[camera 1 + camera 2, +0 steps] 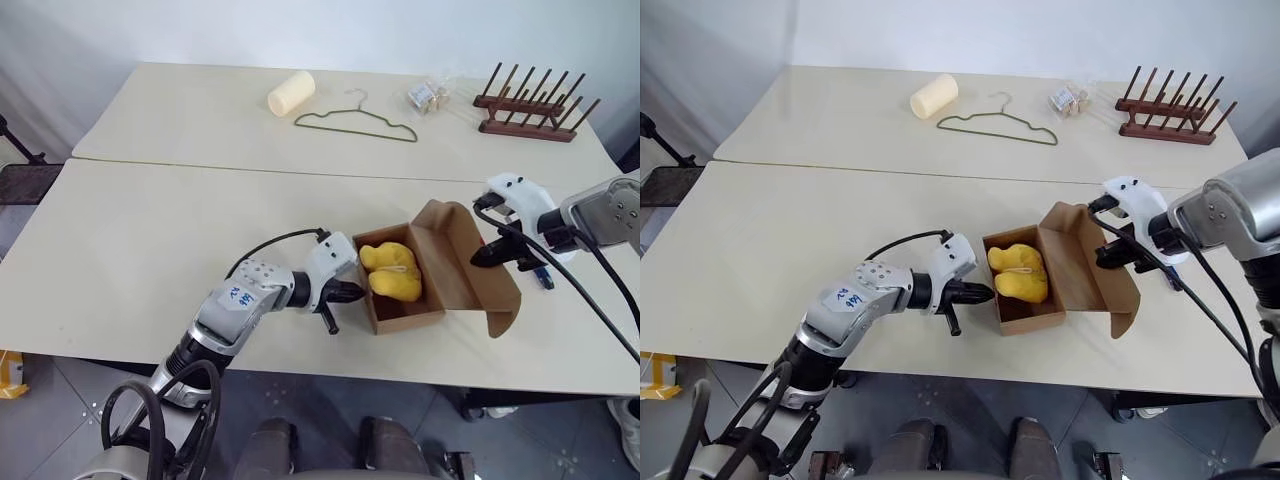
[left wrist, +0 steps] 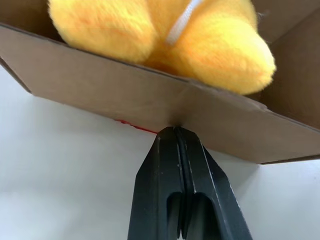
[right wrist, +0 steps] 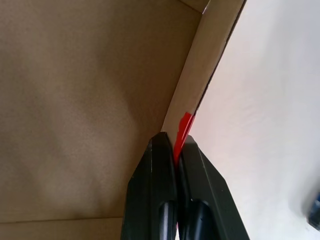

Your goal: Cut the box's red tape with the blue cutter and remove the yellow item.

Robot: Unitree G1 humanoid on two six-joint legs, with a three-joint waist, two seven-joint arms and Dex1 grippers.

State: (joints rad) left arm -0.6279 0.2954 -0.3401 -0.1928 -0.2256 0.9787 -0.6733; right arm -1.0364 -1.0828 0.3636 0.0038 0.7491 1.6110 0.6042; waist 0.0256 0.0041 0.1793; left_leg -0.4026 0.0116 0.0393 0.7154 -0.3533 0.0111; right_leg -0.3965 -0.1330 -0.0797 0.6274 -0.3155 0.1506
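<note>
The brown box [image 1: 408, 319] lies open near the table's front edge, its lid [image 1: 462, 248] folded back to the right. The yellow item [image 1: 390, 272], a plush lump, sits inside it and is close up in the left wrist view [image 2: 210, 45]. My left gripper [image 1: 352, 292] is shut, its tips against the box's left outer wall [image 2: 125, 95]; a sliver of red tape [image 2: 131, 124] shows beside them. My right gripper [image 1: 480, 259] is shut on the lid's edge, with a strip of red tape [image 3: 184, 127] between its fingers. The blue cutter [image 1: 543, 278] lies on the table behind the right gripper, mostly hidden.
At the back of the far table lie a cream roll [image 1: 290, 92], a wire hanger [image 1: 355, 122], a small packet [image 1: 428, 95] and a wooden rack [image 1: 530, 105]. The table's front edge [image 1: 300, 368] runs just below the box.
</note>
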